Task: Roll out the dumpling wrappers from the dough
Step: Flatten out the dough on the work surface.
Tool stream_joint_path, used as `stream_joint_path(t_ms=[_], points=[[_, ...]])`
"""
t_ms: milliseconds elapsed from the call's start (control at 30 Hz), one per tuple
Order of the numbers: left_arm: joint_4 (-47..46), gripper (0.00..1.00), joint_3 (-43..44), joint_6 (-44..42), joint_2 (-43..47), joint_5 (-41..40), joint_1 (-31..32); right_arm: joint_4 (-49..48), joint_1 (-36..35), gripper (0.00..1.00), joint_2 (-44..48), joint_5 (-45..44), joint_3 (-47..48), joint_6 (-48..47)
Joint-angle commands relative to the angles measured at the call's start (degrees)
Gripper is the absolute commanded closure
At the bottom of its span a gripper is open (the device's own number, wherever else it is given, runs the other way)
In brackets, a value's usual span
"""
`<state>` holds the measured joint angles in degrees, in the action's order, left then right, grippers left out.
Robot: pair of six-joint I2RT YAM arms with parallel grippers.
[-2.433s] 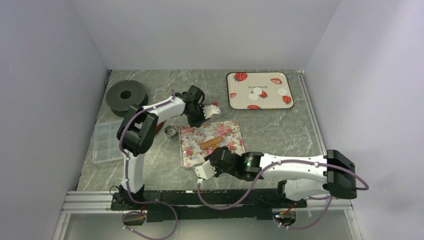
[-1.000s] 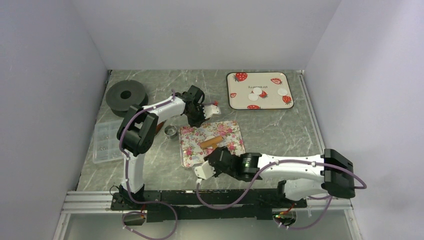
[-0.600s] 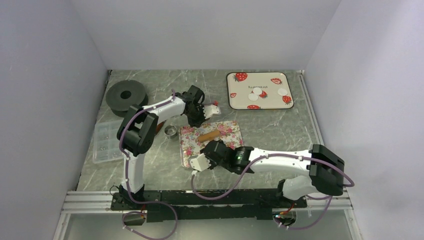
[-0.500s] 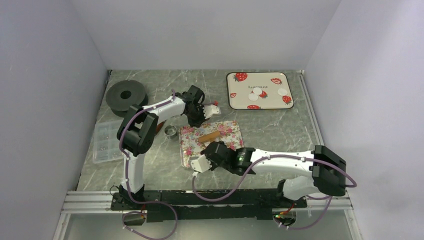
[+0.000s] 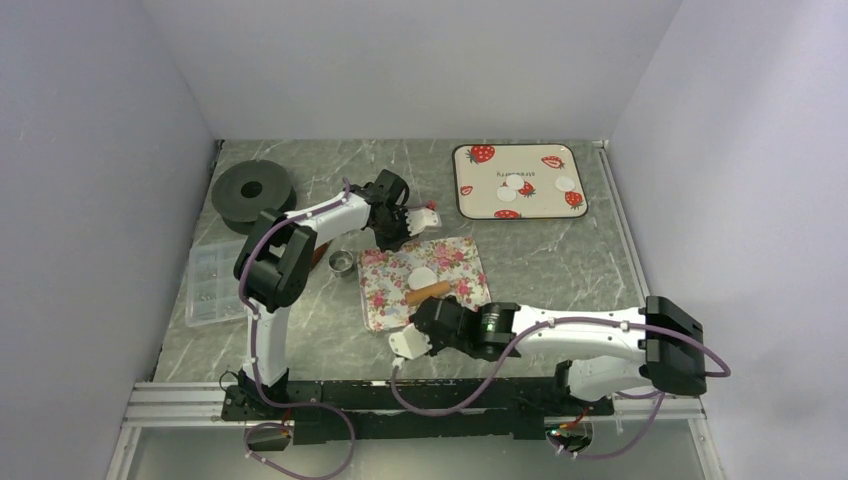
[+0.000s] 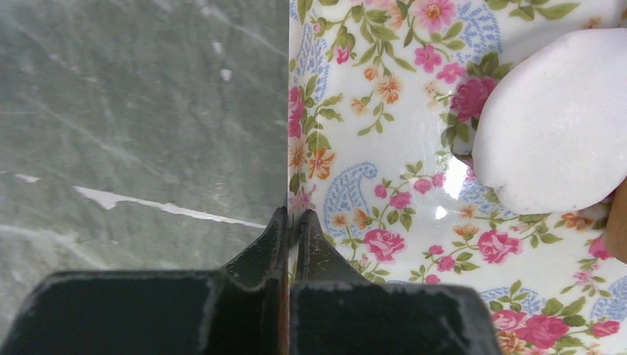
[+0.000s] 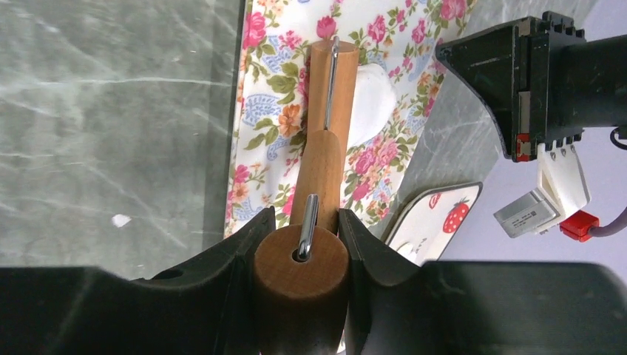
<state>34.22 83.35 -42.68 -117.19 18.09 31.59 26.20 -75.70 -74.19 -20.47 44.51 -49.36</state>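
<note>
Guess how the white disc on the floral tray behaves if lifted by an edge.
Probably floppy: the dough disc looks thin and flattened, so it would likely droop. Likely light, being so thin. It may stick to the glossy floral tray rather than slide.

We see white dough point(image 5: 425, 276), a floral tray point(image 5: 380, 292) of pink roses, a brown pin point(image 5: 431, 292), a cream strawberry tray point(image 5: 545, 205), a grey marbled table point(image 5: 560, 260).

Only the word "strawberry" can be read in these views, upside down. It is one short line of dark print point(image 5: 515, 172) near the middle of the strawberry tray point(image 5: 540, 205) at the far right of the table; the print on the label of the left arm's white camera part is too small to make out.
</note>
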Motion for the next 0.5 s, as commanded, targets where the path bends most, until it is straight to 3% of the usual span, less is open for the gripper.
stream_joint_path(t_ms=[0,333,467], points=[[3.2,1.0,-4.2,-0.8,-6.7,-3.3,0.9,5.8,4.8,1.0,-5.9,5.0,-0.7,-4.3],[3.4,1.0,-3.6,-0.8,-6.7,-2.6,0.9,18.5,-1.8,1.0,6.3,2.4,0.5,7.6],[3.3,1.0,-3.9,-0.8,-6.6,-2.5,0.9,14.7,-0.4,1.0,9.9,0.3,5.9,4.9]])
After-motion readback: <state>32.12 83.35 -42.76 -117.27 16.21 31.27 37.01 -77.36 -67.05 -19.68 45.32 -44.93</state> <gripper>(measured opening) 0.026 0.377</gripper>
